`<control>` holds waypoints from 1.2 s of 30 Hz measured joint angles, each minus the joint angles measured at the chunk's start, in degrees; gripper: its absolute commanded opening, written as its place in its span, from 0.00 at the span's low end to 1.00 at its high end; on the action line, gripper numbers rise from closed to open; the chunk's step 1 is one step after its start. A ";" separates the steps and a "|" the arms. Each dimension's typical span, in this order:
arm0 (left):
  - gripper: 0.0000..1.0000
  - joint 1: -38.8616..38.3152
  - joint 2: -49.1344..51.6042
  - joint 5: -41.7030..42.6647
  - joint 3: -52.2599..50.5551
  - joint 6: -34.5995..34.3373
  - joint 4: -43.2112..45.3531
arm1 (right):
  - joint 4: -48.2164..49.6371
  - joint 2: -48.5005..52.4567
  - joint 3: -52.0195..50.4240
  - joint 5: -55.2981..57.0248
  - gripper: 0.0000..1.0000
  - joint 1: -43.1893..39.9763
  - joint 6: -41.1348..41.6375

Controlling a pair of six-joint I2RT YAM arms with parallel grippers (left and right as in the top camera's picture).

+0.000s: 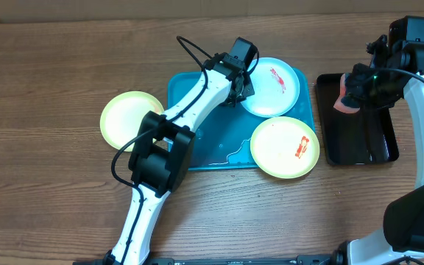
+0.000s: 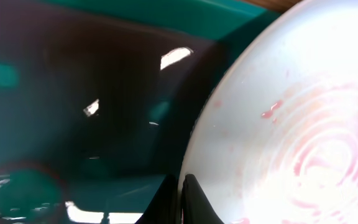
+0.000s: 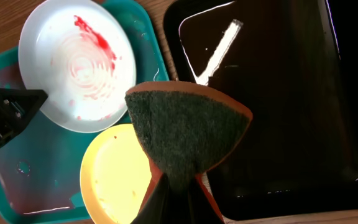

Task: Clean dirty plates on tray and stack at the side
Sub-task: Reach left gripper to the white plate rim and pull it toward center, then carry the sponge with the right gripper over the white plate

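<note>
Nearest, a smeared yellow plate [image 1: 284, 147] overhangs the tray's [image 1: 212, 147] near-right corner, w/ a cleaner yellow plate [image 1: 124, 114] off its left edge; farther, at its far right, L claw [image 2: 182, 198] pinches the smeared blue plate's [image 1: 274, 87] rim. Step is prob. bracing blue for wiping: next, R claw [image 3: 176, 193], clamped on a sponge [image 3: 188, 124] over the black tray [image 1: 366, 140] right of it, must swing over onto the smear. L arm hides mid-tray; rim grip blurry.

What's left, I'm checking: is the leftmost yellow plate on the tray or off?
Off: the leftmost yellow plate lies on the table, left of the tray.
</note>
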 measured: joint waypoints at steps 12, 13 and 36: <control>0.04 7.32 -1.14 -2.01 6.56 12.90 -23.30 | 1.11 0.00 0.00 -0.87 0.04 0.02 -0.04; 0.04 7.52 -1.25 -2.27 6.71 14.05 -25.33 | 1.29 0.00 0.00 -1.36 0.04 0.15 -0.07; 0.04 7.52 -1.27 -8.87 6.78 22.77 -38.91 | 7.93 5.35 -0.35 -4.13 0.04 21.40 0.04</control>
